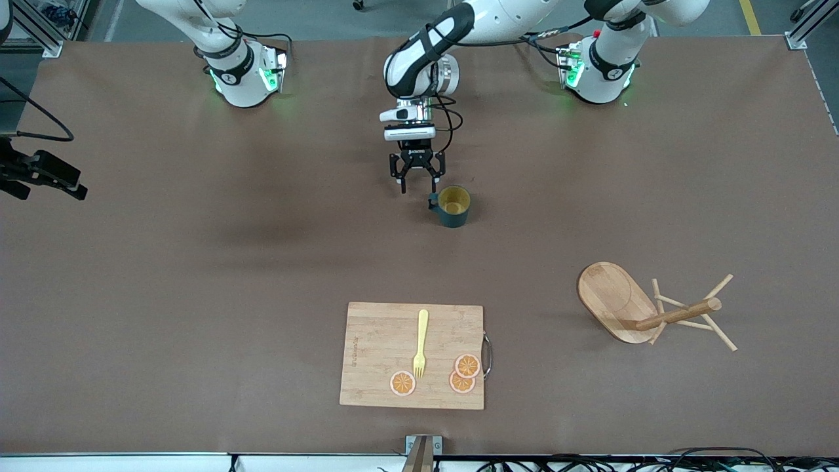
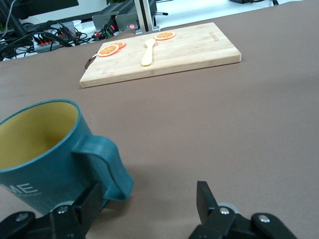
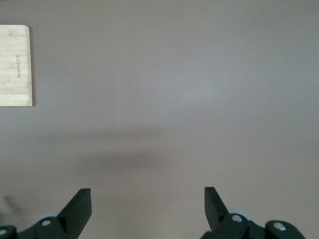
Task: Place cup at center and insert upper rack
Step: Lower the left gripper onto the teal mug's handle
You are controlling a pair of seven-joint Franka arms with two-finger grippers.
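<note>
Right gripper (image 3: 147,201) waits high over bare table, fingers apart. Left gripper (image 1: 417,185) low at table centre, fingers spread, empty — cup (image 1: 453,206) upright just beside them, handle by one fingertip (image 2: 92,199), outside the gap. Upper rack (image 1: 645,310) lies tipped over on the left arm's side of the table — well apart from the cup

Left arm stretched out over table middle, left gripper (image 1: 417,185) tilted forward, fingers wide apart. Right gripper (image 3: 148,209) up high, fingers apart, arm waiting.
</note>
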